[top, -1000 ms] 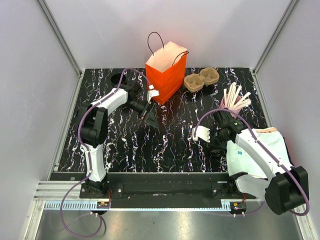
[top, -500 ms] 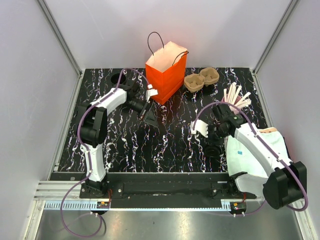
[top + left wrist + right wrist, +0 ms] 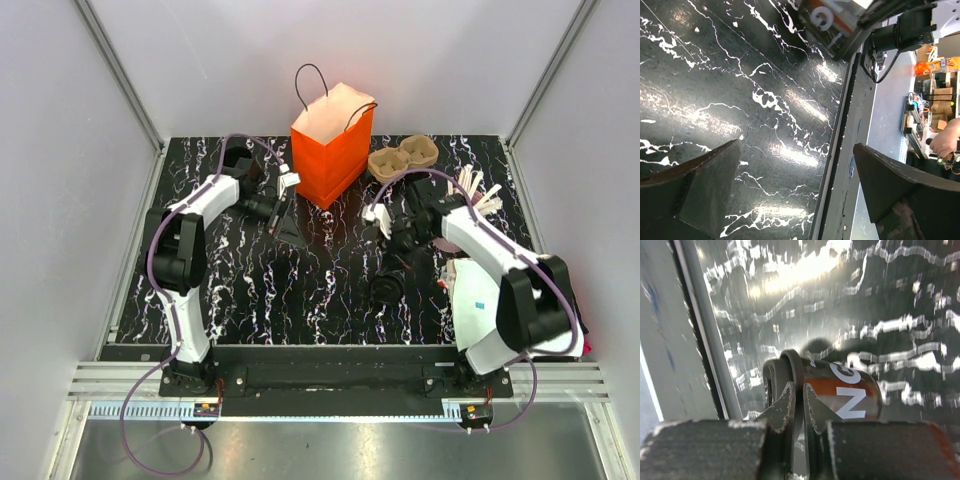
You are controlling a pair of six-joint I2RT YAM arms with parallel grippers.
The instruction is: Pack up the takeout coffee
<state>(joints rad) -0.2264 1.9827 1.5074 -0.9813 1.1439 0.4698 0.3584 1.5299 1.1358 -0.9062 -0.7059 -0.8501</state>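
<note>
The takeout coffee [image 3: 845, 390] is a small black cup with a black lid and an orange band with white letters. My right gripper [image 3: 799, 390] is shut on the rim of its lid. In the top view the cup [image 3: 383, 290] hangs at the right gripper [image 3: 393, 268], mid-table, right of centre. The orange paper bag [image 3: 332, 150] stands open at the back centre. My left gripper [image 3: 287, 226] is open and empty, low by the bag's left front corner. In the left wrist view its gripper [image 3: 797, 170] frames bare table, with the cup [image 3: 832, 22] at the top edge.
A brown pulp two-cup tray [image 3: 402, 158] lies right of the bag. A pink cup with white sticks [image 3: 472, 200] stands at the right. A white paper [image 3: 482, 300] lies at the near right. A black round thing [image 3: 236, 156] sits at the back left.
My right gripper has carried the cup from the near right to the left and farther back, toward the table's middle. My left gripper has shifted slightly left.
</note>
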